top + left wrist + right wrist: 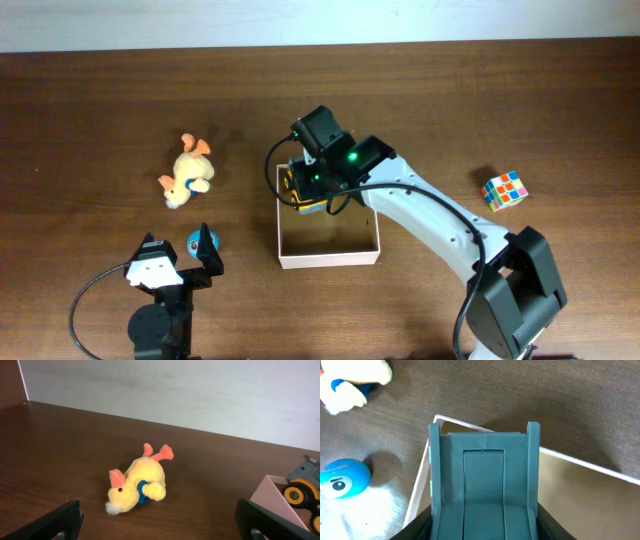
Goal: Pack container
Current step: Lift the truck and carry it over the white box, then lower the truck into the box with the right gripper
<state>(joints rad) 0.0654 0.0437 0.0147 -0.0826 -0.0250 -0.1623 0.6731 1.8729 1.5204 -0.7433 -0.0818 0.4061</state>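
Container with one toy at its far left corner

We note the container (330,258) near the middle of the table (90,100), its tan floor mostly bare. The right gripper (312,180) is clamped on a grey-and-yellow toy truck (484,485) at the container's far left corner; we cannot tell whether the truck touches the floor. The left gripper (180,252) stands wide, gripping nothing, with a blue ball (199,240) just beside one finger. Outside the container: plush duck (187,172) left, colour cube (504,190) well right.

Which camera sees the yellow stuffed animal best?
The left wrist view: the plush lies whole and close, eye and orange feet clear. Overhead shows it whole but small; the right wrist view catches only a part at its corner.
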